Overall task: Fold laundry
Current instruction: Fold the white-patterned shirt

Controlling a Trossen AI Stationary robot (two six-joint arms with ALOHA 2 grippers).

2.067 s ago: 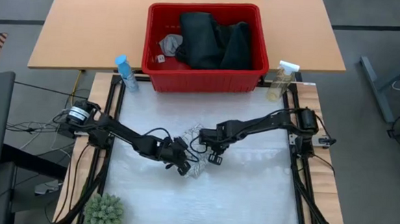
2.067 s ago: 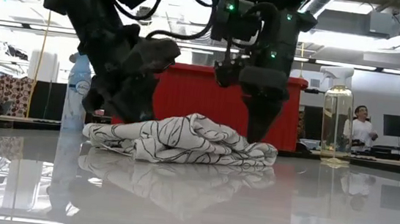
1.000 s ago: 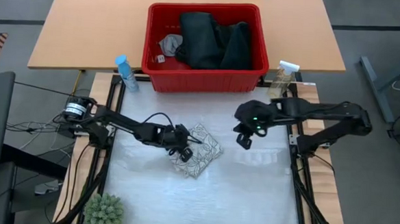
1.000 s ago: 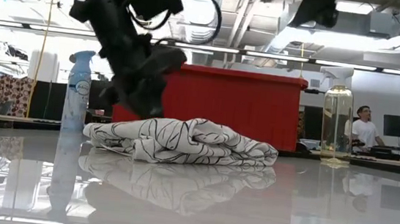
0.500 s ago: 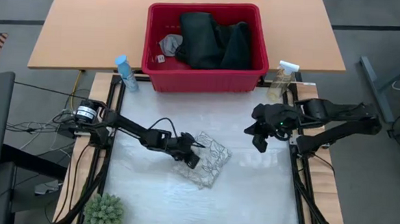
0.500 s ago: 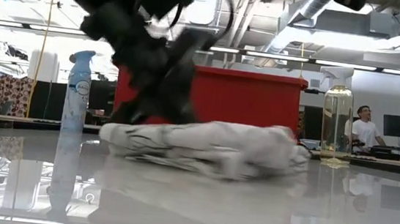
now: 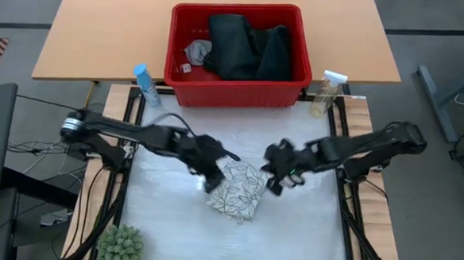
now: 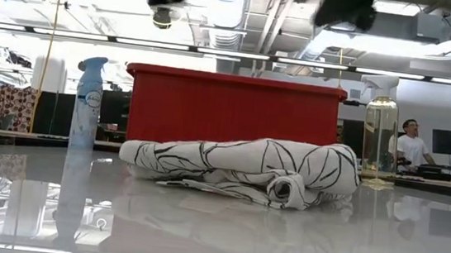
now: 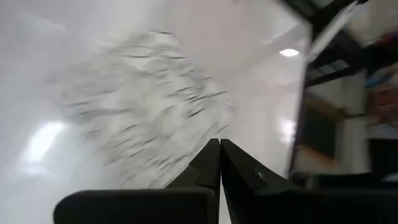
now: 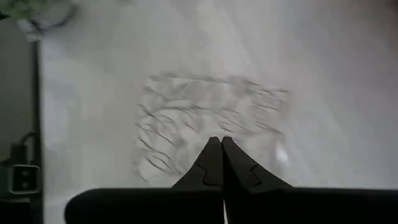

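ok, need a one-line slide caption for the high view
Both shut grippers, left and right, flank the folded leaf-print cloth on the table; jeans wait in the red basket.

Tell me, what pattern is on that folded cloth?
White cloth with dark leaf-like line print, clearest in the low view.

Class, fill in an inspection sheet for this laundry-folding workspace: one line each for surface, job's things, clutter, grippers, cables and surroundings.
Surface: white table, glossy, reflects the objects.
Job's things: leaf-print cloth folded in a bundle mid-table; dark jeans and small grey cloth inside the red basket.
Clutter: blue spray can, clear spray bottle, small green plant.
Grippers: left gripper shut, at the cloth's left edge; right gripper shut, at its right edge; neither holds it.
Cables: loose wires left of the table frame.
Surroundings: person in the background room.
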